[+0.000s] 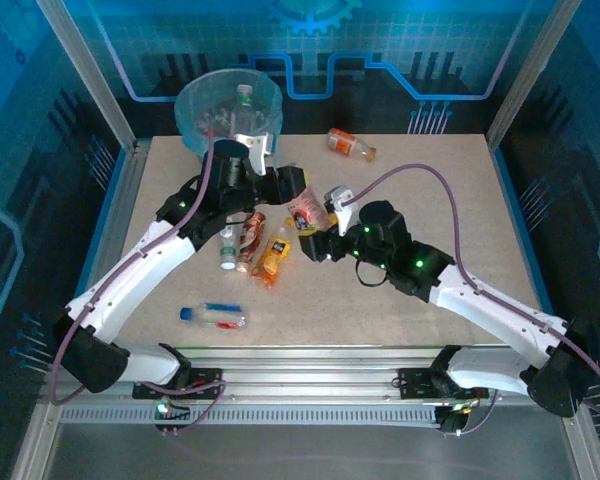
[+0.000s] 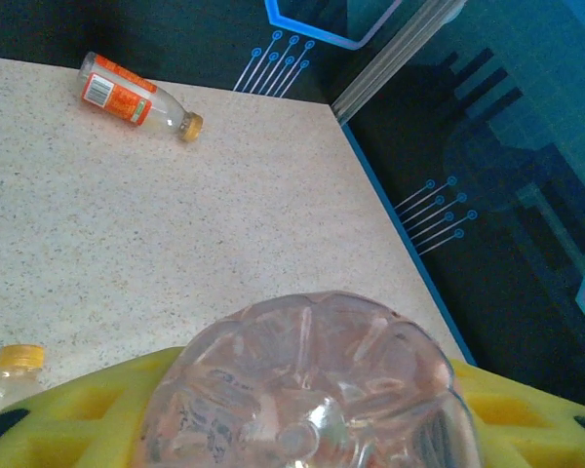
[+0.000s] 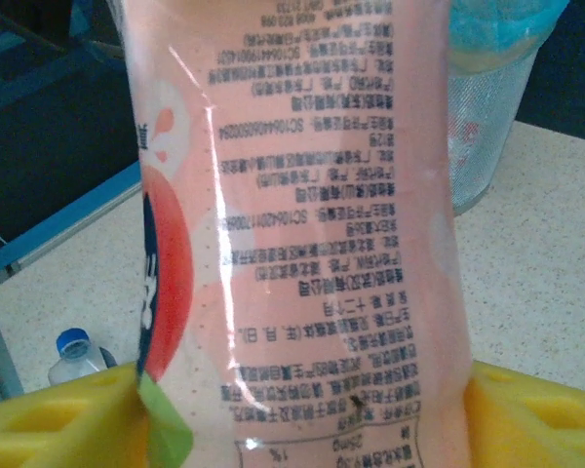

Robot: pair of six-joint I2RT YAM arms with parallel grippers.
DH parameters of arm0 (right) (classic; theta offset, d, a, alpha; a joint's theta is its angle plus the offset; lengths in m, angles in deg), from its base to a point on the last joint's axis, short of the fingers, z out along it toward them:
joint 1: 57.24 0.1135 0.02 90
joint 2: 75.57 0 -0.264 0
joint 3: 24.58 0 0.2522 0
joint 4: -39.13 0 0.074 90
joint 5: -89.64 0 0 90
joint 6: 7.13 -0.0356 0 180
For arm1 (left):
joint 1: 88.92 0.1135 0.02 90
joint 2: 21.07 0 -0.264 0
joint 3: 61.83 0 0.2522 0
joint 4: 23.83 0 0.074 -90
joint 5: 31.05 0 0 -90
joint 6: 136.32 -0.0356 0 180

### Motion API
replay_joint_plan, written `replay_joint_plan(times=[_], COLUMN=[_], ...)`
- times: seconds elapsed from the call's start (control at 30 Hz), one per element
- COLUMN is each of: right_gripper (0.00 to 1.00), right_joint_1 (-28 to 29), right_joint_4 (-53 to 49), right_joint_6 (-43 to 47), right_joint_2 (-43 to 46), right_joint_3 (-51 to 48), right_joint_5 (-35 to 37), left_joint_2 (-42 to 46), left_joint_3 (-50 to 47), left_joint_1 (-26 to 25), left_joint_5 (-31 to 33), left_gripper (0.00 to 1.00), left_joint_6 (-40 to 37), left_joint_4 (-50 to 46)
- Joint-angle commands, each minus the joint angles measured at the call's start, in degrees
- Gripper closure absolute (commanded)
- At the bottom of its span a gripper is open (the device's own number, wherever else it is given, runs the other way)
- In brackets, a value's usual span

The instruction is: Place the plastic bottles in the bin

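Note:
A pink-labelled plastic bottle (image 1: 305, 212) hangs above the table's middle between both grippers. My left gripper (image 1: 291, 193) comes from the far left, and the bottle's clear ribbed base (image 2: 307, 390) sits gripped between its yellow jaws. My right gripper (image 1: 322, 228) has the pink label (image 3: 302, 244) spanning the space between its wide-set yellow pads (image 3: 536, 419); whether they press on it I cannot tell. The bin (image 1: 228, 105), grey mesh with a blue liner, stands at the far left with a bottle (image 1: 244, 97) inside, and shows in the right wrist view as the bin (image 3: 487, 117).
An orange-labelled bottle (image 1: 351, 144) lies far centre-right, the same orange bottle (image 2: 136, 93) in the left wrist view. Three bottles (image 1: 252, 245) cluster left of centre under the left arm. A blue-capped bottle (image 1: 213, 316) lies near the front edge. Open tabletop spreads on the right.

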Motion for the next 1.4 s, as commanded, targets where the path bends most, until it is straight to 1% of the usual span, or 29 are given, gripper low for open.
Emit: replay_joint_plan(times=[0.0, 0.03, 0.1, 0.23, 0.3, 0.4, 0.5, 0.7, 0.87, 0.97, 1.07, 1.2, 1.27, 1.37], right_gripper=[0.05, 0.04, 0.02, 0.01, 0.01, 0.01, 0.01, 0.01, 0.01, 0.01, 0.01, 0.01, 0.01, 0.01], right_joint_1=[0.5, 0.5, 0.4, -0.1, -0.3, -0.8, -1.2, -1.6, -1.9, -2.3, -2.8, -3.4, -3.5, -3.7], right_joint_4=[1.5, 1.2, 0.8, 0.6, 0.5, -0.1, -1.1, -3.9, -5.9, -6.9, -7.8, -8.7, -9.0, -9.5], right_joint_6=[0.9, 1.5, 3.3, 5.9, 6.3, 5.8, 4.7, 4.1, 4.8, 5.6, 6.2, 6.1, 6.2, 6.6], right_joint_2=[0.1, -0.1, -0.8, -2.1, -2.7, -3.5, -3.9, -4.6, -5.3, -6.4, -8.0, -10.2, -11.2, -12.4], right_joint_3=[5.3, 6.3, 8.4, 10.8, 11.4, 11.7, 11.8, 12.2, 13.2, 14.1, 15.3, 17.4, 18.4, 19.3], right_joint_5=[4.7, 5.8, 8.0, 9.0, 8.9, 8.4, 7.4, 6.6, 6.7, 6.4, 5.9, 4.6, 4.0, 3.7], left_joint_2=[1.9, 1.7, 1.0, -2.1, -4.7, -9.5, -15.9, -30.8, -40.0, -43.7, -46.5, -49.1, -50.2, -51.6], left_joint_3=[6.6, 8.6, 13.3, 20.1, 22.3, 24.9, 30.6, 43.5, 51.9, 55.9, 57.5, 57.2, 57.2, 57.3], left_joint_1=[0.9, 1.6, 4.7, 13.8, 17.3, 20.1, 21.3, 21.9, 21.9, 22.0, 22.0, 22.1, 22.5, 22.6], left_joint_5=[7.3, 8.9, 12.1, 15.7, 18.5, 21.5, 22.6, 26.6, 31.7, 32.7, 33.2, 34.7, 33.9, 33.2], left_gripper=[0.49, 0.48, 0.48, 0.48, 0.48, 0.48, 0.48, 0.48, 0.47, 0.47, 0.46, 0.44, 0.43, 0.37], left_joint_6=[-5.8, -7.4, -10.2, -11.8, -14.8, -21.0, -27.5, -38.9, -45.5, -48.1, -50.7, -53.5, -53.3, -52.3], left_joint_4=[-0.1, -0.6, -1.4, 0.1, 2.9, 8.6, 10.4, 8.0, 9.4, 10.4, 11.0, 11.3, 10.5, 8.7])
